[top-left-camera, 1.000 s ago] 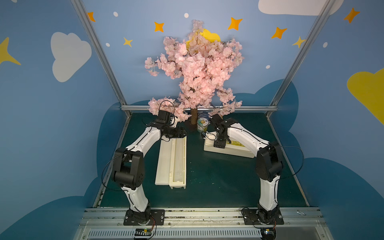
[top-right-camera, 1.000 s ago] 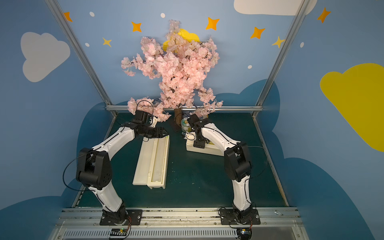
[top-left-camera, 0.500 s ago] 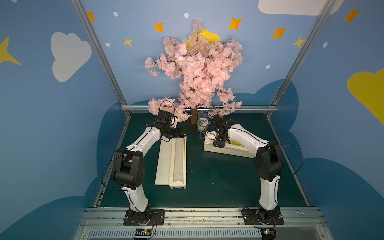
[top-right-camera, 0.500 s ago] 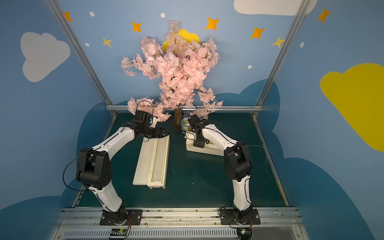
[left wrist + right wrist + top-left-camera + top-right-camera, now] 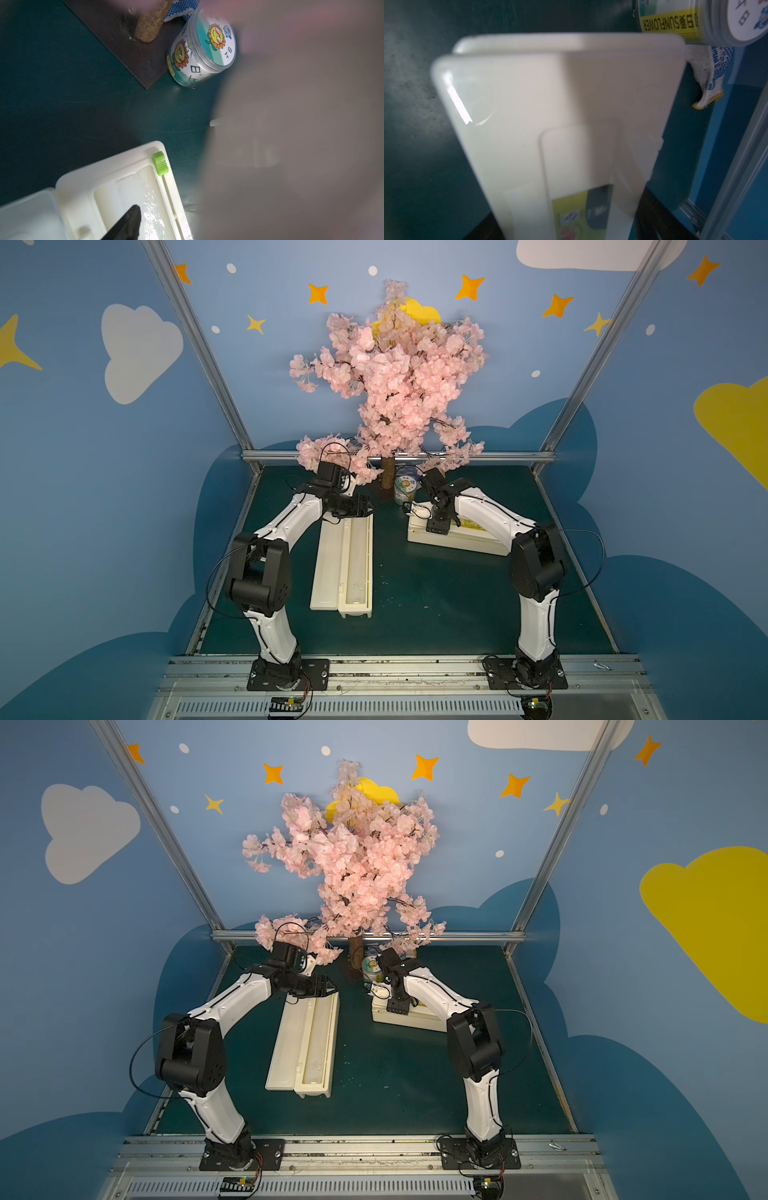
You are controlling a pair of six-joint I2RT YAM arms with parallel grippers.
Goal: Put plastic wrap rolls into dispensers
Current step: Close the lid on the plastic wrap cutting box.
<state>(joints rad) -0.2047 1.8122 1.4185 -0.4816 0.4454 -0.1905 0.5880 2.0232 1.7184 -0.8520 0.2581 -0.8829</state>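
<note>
On the dark green desk [image 5: 436, 597], a long cream-white plastic dispenser box [image 5: 328, 572] lies with its lid folded flat open, running from the front toward the pink blossom tree [image 5: 395, 377]. A slim roll of translucent white plastic wrap [image 5: 358, 564] lies lengthwise in its trough. The left hand [image 5: 368, 506] hangs over the far end of this box, fingers spread and empty. In the left wrist view one black fingertip [image 5: 126, 222] shows above the roll [image 5: 145, 197], near the box's small green slider [image 5: 160, 163]; much of that view is blur. The second cream-white dispenser box [image 5: 469, 540], lid down and yellow label strip up, lies crosswise on the right side. The right hand [image 5: 438, 527] points down at its end nearest the short green-and-white can [image 5: 404, 488] — fingers spread wide with the box's end [image 5: 550, 104] between them. Whether they press it cannot be told.
</note>
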